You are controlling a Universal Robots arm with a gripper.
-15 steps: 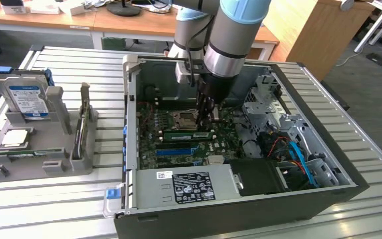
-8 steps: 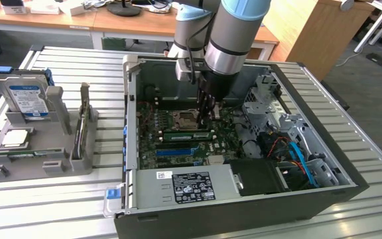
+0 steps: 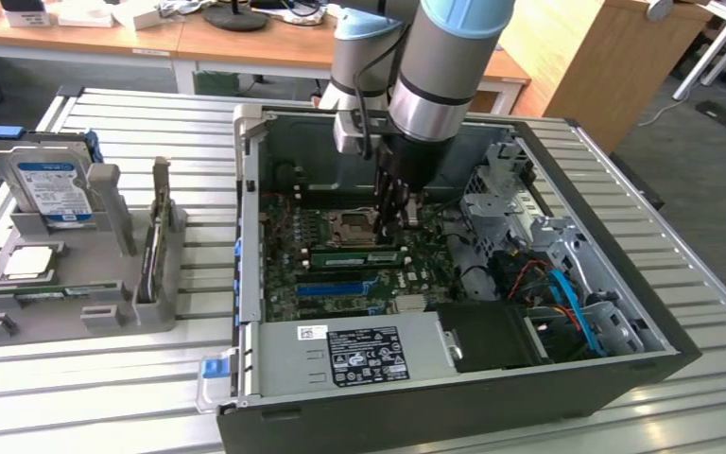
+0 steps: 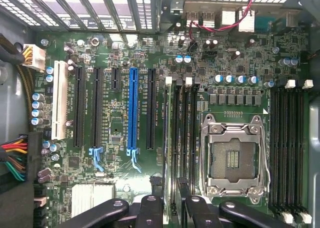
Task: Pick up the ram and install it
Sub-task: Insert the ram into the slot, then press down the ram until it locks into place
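Arm: upper length cut off by the exterior view's top edge. Gripper: lower end lost in the dark against the motherboard, and contact with anything below cannot be told. In the wrist view the gripper is cut by the picture's edge. Ram: green stick lying along a slot beside the CPU socket, its end by the gripper partly hidden; seating depth cannot be told. Hard drive: label print too small to read. Power supply label: print likewise too small. Computer case: lower wall cut by the exterior view's bottom edge. Cable bundle: runs out of the picture.
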